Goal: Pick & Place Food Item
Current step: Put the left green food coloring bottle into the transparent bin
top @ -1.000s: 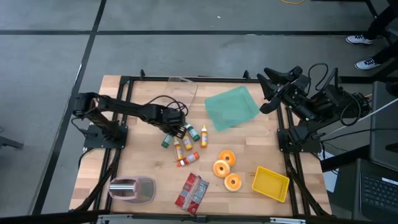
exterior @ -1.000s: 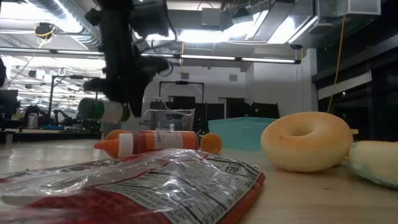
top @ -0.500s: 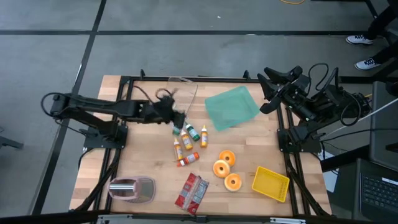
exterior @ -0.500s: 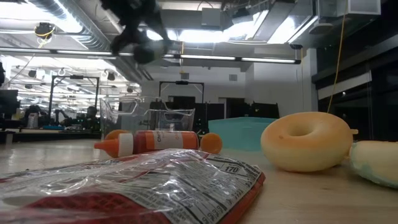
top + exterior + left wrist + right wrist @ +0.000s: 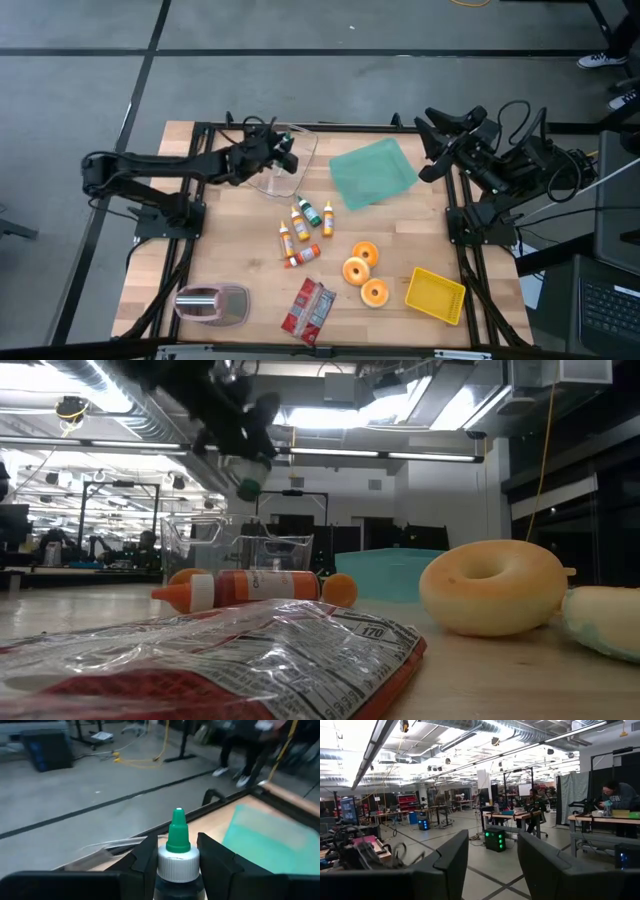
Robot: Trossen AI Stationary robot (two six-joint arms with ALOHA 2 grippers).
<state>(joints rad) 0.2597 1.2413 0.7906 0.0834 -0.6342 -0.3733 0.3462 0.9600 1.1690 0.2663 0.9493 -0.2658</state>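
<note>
Now that my left claw [image 5: 283, 157] has lifted the green-capped bottle [image 5: 177, 851] off the worktop [image 5: 225, 250], pinching it over the clear container [image 5: 291, 150] at the far edge, I judge release comes next; my right claw [image 5: 487, 857] waits spread, raised at the right.

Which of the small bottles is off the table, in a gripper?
The green-capped bottle, clamped in the left gripper over the clear container; the other bottles lie on the table.
</note>
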